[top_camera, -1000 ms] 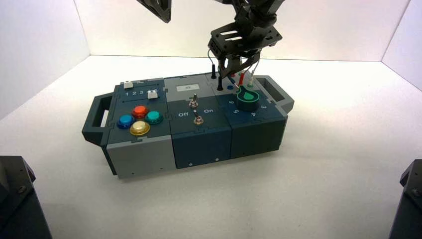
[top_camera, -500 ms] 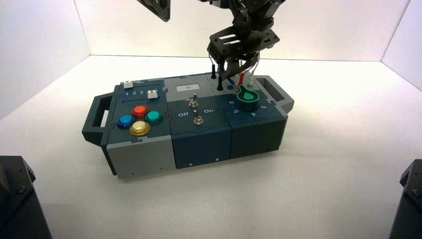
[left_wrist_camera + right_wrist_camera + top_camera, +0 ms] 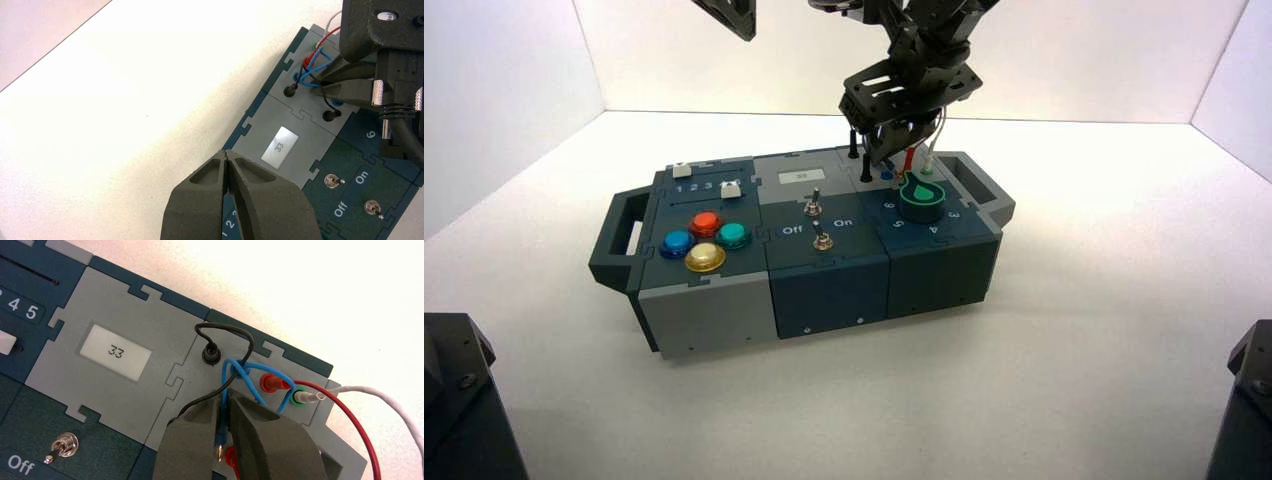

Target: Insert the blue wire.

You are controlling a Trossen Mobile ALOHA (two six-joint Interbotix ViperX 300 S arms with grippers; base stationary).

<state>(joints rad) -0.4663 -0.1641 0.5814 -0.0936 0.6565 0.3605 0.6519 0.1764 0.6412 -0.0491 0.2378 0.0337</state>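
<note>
Right end effector [image 3: 223, 394] over box [image 3: 717, 320], pinching blue wire plug [image 3: 221, 433], left end effector [image 3: 225, 152] closed, well apart

Pale walls [image 3: 1064, 60] — bright white tabletop [image 3: 1104, 270]

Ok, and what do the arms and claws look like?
Both arms are black. Left claw: dark grey, tapered two-fingered tip with scooped recesses. Right claw: same build; its arm carries knurled silvery screws, a thick black cable and a partly visible white label.

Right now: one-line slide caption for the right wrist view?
Right gripper holds a slim blue banana plug, its metal tip bare, beneath looped blue cable.
</note>
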